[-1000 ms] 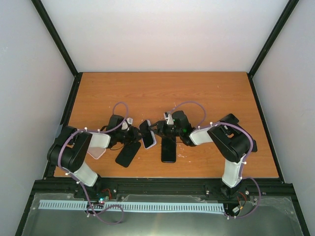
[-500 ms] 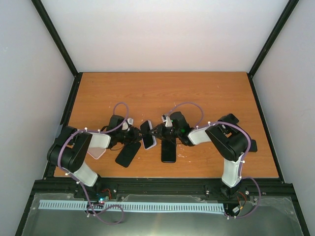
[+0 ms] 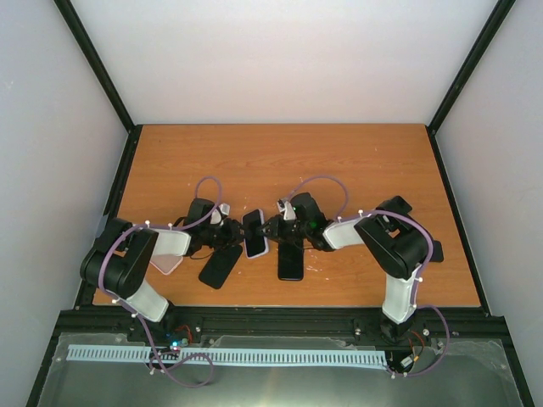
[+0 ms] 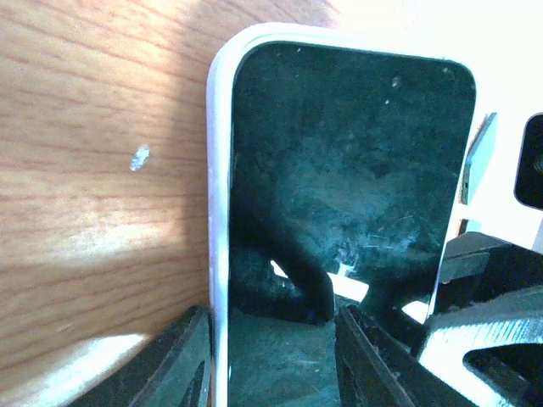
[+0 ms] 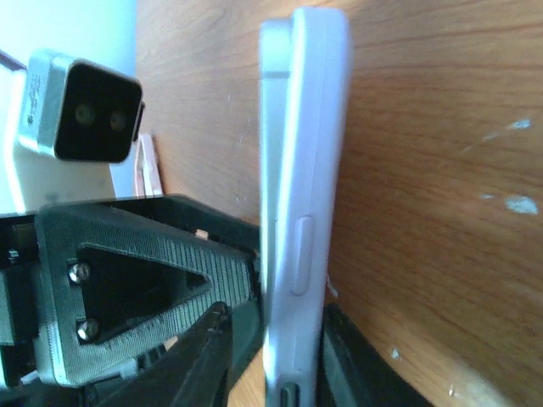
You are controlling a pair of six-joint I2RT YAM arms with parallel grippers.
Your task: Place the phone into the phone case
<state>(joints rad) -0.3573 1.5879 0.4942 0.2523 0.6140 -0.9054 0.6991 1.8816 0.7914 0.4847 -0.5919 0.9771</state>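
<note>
The phone [image 3: 255, 233], dark-screened and seated in a pale white phone case [image 4: 219, 170], is between the two grippers. In the right wrist view the phone case [image 5: 316, 127] shows edge-on, and my right gripper [image 5: 278, 309] is closing on it across its thickness. My left gripper [image 4: 271, 318] stands open. One of its fingers [image 4: 182, 356] lies beside the case rim and the other one rests over the screen [image 4: 339, 170]. From above, the left gripper [image 3: 240, 233] and right gripper [image 3: 268, 230] meet at the phone from either side.
A second black phone [image 3: 290, 259] lies flat just below the right gripper. A black slab [image 3: 221, 265] and a pale pinkish piece [image 3: 167, 263] lie by the left arm. The left wrist's camera [image 5: 85, 110] sits close to the cased phone.
My right gripper has slid left onto the cased phone and its jaws have drawn in on it. The phone now stands straighter. My left jaws have widened slightly.
</note>
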